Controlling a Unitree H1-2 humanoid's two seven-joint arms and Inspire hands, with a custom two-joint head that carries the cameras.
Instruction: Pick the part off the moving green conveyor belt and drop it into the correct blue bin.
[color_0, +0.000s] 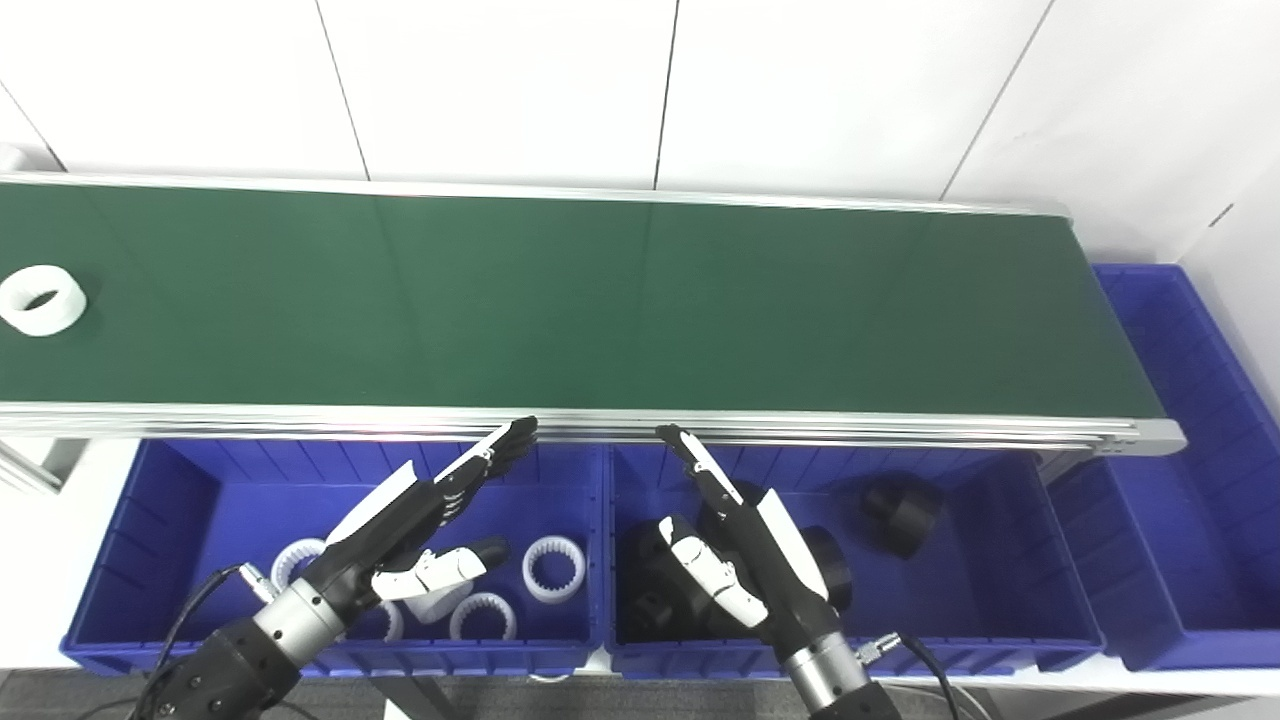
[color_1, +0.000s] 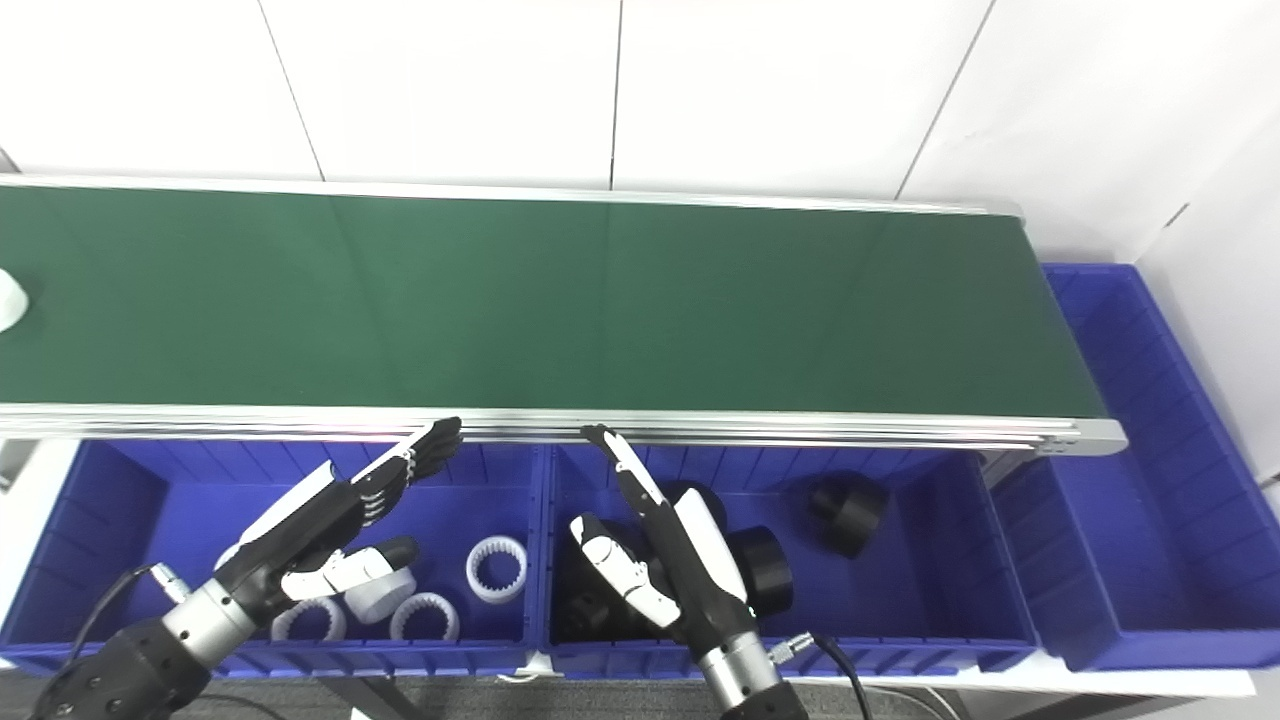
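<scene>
Left eye view: one white part (color_0: 41, 299) on belt (color_0: 600, 300).

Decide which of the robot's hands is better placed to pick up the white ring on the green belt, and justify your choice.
Probably the left hand. The white plastic ring lies at the green conveyor belt's far left end, and the left blue bin below already holds white rings. The right hand hovers over black parts, farther away.

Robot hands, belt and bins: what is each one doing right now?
Left hand: open, holding nothing, over the left bin.
Right hand: open, holding nothing, over the middle bin.
White ring: lying on the belt's far left end.
Belt: otherwise bare.
Left bin: holds white rings.
Middle bin: holds black parts.
Right bin: looks empty.
</scene>
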